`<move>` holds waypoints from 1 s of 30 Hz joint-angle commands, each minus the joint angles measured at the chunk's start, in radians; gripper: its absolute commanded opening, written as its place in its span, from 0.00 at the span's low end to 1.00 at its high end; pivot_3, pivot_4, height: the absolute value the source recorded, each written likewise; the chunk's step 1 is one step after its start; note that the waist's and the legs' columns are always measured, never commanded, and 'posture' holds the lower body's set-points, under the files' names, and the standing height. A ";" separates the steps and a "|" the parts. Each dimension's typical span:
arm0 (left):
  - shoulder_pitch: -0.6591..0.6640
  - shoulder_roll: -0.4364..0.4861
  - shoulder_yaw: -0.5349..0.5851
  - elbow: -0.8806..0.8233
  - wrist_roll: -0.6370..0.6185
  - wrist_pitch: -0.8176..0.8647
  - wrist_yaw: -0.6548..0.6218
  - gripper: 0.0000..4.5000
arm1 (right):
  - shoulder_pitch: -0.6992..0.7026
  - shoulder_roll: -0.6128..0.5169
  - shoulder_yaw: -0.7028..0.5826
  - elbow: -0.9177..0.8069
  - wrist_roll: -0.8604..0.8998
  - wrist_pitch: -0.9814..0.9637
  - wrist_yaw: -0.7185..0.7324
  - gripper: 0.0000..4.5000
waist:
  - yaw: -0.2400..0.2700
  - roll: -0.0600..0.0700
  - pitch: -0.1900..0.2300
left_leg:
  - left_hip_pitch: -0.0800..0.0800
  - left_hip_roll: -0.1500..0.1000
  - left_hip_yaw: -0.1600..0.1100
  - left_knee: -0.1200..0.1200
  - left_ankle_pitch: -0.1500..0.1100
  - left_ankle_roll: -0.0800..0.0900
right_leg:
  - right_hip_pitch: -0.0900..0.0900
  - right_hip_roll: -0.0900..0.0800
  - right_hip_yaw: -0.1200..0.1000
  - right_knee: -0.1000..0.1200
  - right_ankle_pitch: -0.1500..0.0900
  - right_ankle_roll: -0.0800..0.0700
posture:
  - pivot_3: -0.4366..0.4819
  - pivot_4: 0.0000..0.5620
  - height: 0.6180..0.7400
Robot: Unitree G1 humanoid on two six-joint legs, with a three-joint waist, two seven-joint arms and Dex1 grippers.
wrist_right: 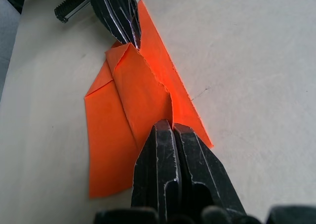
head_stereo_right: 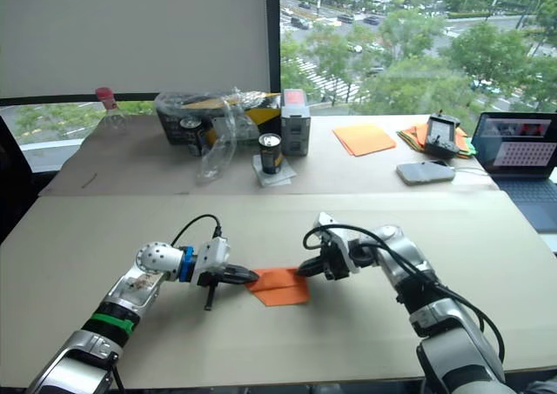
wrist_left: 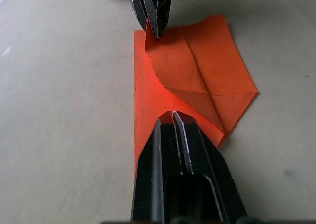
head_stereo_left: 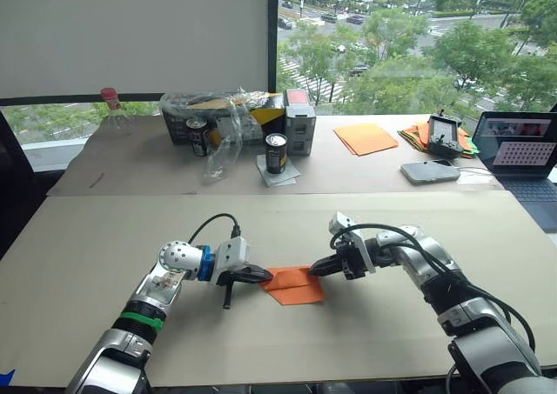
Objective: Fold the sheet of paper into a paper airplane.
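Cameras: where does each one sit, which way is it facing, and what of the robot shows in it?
Left eye view: on the head, looking forward and down over the table; both arms show.
Right eye view: the same scene, slightly offset.
Left wrist view: looks along the left gripper, shut on the sheet of paper; the right gripper faces it.
Right wrist view: the same from the other end.
All four share the sheet, pinched at both ends.

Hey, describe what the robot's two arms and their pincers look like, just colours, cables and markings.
Both arms are silver-grey metal with looping black cables. The left arm carries a green band near the forearm and a blue ring before its white wrist block. The left pincer and right pincer each have two glossy black, tapered, faceted fingers.
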 commanded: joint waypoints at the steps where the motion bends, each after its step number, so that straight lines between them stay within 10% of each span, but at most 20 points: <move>1: 0.025 0.012 0.021 -0.053 -0.030 0.067 0.013 0.00 | -0.019 0.005 0.018 0.049 -0.048 -0.040 0.008 0.01 | -0.001 0.000 0.000 | 0.000 0.000 0.000 0.000 0.000 0.000 | 0.000 0.000 0.000 0.000 0.000 0.000 | 0.48 0.27 1.00; 8: 0.037 -0.043 0.167 -0.250 -0.311 0.412 0.067 0.00 | -0.028 0.027 0.012 0.086 -0.068 -0.055 0.005 0.01 | -0.005 0.000 0.000 | 0.000 0.001 -0.001 0.000 0.000 0.000 | -0.001 0.000 0.000 0.002 0.000 0.000 | 0.48 0.27 1.00; 30: 0.034 -0.010 -0.090 -0.074 0.006 0.261 0.059 0.00 | 0.036 0.003 -0.100 -0.091 0.000 0.053 -0.062 0.07 | 0.001 0.002 -0.001 | 0.001 -0.001 0.000 0.000 0.000 0.000 | 0.000 -0.003 0.000 0.003 0.000 0.000 | 0.48 0.27 1.00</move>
